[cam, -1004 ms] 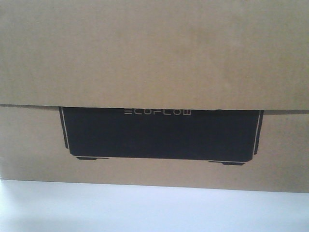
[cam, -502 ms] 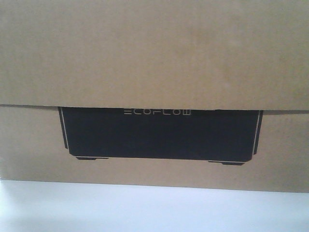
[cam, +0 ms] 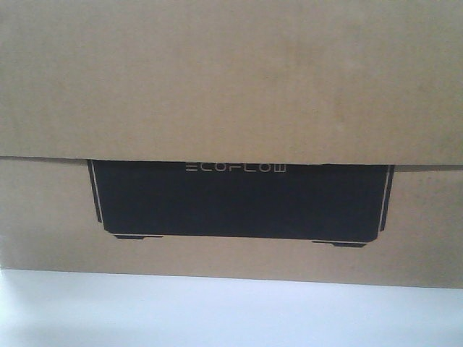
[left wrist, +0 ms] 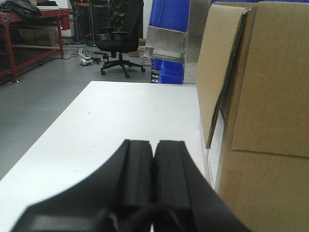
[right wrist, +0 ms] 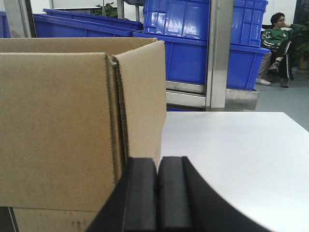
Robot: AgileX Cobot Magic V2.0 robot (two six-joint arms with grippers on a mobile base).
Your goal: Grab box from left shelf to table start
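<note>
Fingers of the left gripper (left wrist: 153,159) press flat against each other with nothing between them, low over the table (left wrist: 120,121). Just to its right stands the box (left wrist: 260,106), its side flap hanging slightly away from the wall, its base on the white surface. Ahead of it, beyond the table's far edge, sit the steel rail of the left shelf (left wrist: 166,48) and blue bins (left wrist: 170,14), with an office chair (left wrist: 118,48) and a red workbench (left wrist: 34,29) off to the left. The right gripper (right wrist: 157,193) is likewise closed and empty, with the carton just to its left. Ahead are more blue bins, and a seated person (right wrist: 277,43) far right. From the front the carton's black ECOFLOW panel (cam: 239,199) faces the camera.
</note>
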